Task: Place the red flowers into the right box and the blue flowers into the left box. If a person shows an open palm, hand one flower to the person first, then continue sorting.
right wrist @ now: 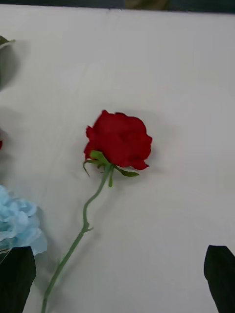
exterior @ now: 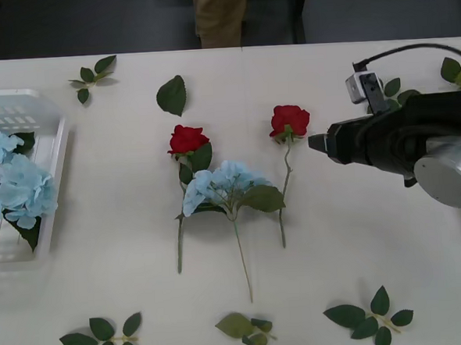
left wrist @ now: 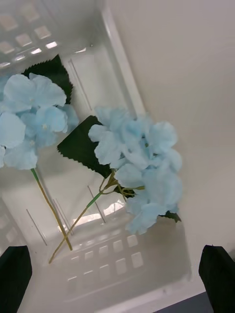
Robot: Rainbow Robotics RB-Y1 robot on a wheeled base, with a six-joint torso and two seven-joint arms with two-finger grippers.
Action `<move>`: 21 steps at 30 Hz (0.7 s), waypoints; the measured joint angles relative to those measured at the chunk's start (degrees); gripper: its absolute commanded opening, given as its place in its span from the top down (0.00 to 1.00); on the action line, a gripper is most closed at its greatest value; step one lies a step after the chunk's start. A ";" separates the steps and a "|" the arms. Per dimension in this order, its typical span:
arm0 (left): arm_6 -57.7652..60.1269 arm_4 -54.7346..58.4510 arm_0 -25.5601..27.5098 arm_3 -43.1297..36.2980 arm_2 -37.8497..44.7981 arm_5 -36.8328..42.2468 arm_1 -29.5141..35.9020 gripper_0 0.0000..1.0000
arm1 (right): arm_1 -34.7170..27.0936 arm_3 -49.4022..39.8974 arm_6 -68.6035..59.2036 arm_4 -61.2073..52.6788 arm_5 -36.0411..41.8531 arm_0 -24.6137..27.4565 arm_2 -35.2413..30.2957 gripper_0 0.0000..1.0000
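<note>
Two red flowers lie on the white table, one rose (exterior: 187,138) mid-table and another (exterior: 289,120) to its right. A blue flower (exterior: 223,185) lies between their stems. My right gripper (exterior: 316,144) hovers just right of the right-hand rose (right wrist: 119,139), open with nothing between its black fingers (right wrist: 223,274). The left box (exterior: 51,121) at the table's left holds two blue flowers (exterior: 24,189). My left gripper (left wrist: 117,274) hangs open above that box (left wrist: 122,73) and its hydrangeas (left wrist: 142,166). The right box and the open palm are out of view.
A person's khaki trousers (exterior: 221,15) stand beyond the far table edge. Loose green leaf sprigs lie scattered: far left (exterior: 91,75), a single leaf (exterior: 172,95), three along the near edge (exterior: 104,340) (exterior: 245,328) (exterior: 368,316), and one far right (exterior: 455,71).
</note>
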 measured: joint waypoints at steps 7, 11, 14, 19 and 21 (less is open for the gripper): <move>32.77 -13.01 -10.51 -10.69 -7.55 8.23 -4.07 0.00 | 1.75 18.10 -0.04 -2.32 -6.36 -4.40 7.67 0.00; 38.95 -23.47 -18.02 -15.44 -17.74 11.09 -8.87 0.00 | 6.24 24.00 -1.65 -1.10 -6.35 -7.94 8.07 0.00; 39.45 -28.47 -21.49 -16.42 -24.18 11.70 -13.20 0.00 | 10.02 27.04 -4.91 4.09 -6.24 -10.53 8.52 0.00; 52.17 -31.75 -24.18 -15.52 -31.09 11.66 -20.53 0.00 | 13.66 30.42 -11.47 9.68 -6.22 -14.41 11.37 0.17; 59.07 -31.73 -24.86 -13.94 -32.83 11.56 -23.52 0.00 | 14.05 31.32 -11.66 11.32 -5.91 -15.51 12.60 0.20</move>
